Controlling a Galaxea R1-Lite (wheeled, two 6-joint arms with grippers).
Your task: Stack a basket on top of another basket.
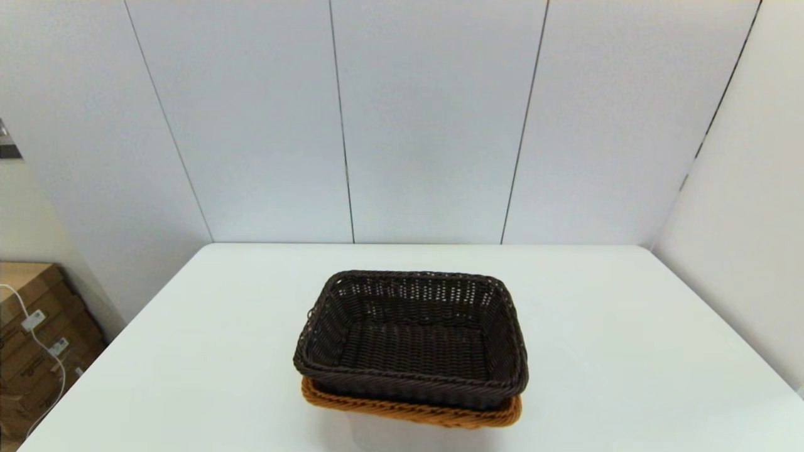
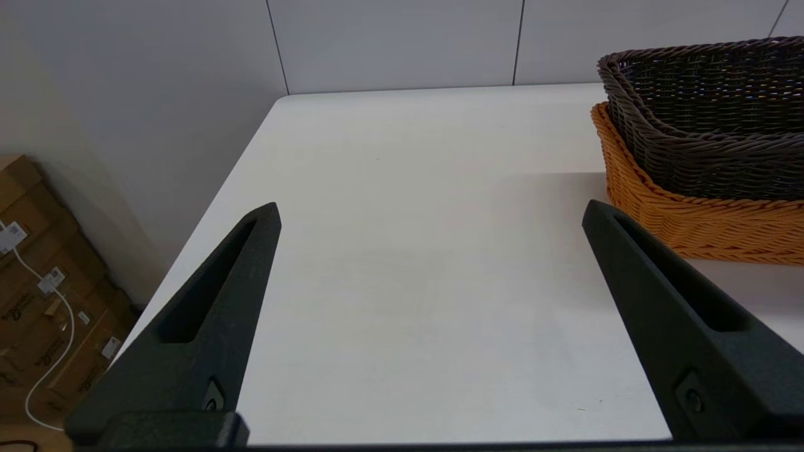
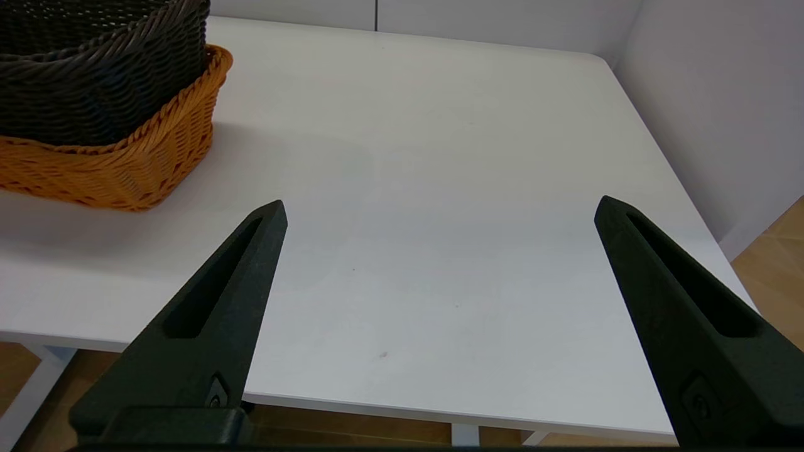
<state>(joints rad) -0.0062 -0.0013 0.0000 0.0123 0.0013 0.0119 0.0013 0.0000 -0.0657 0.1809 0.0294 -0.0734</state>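
orange woven basket (image 1: 411,411) cradles dark wicker basket (image 1: 411,342).

White table (image 1: 188,351) w/ orange basket (image 1: 408,411) sitting directly on it, near front edge, centre.

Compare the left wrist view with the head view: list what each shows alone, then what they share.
Only the left wrist view: the left gripper, open above bare table and apart from the baskets, and the orange basket's woven side. Only the head view: the dark brown basket's floor and full braided rim. Both: the dark brown basket nested in the orange basket, the white table, and cardboard boxes beside it.
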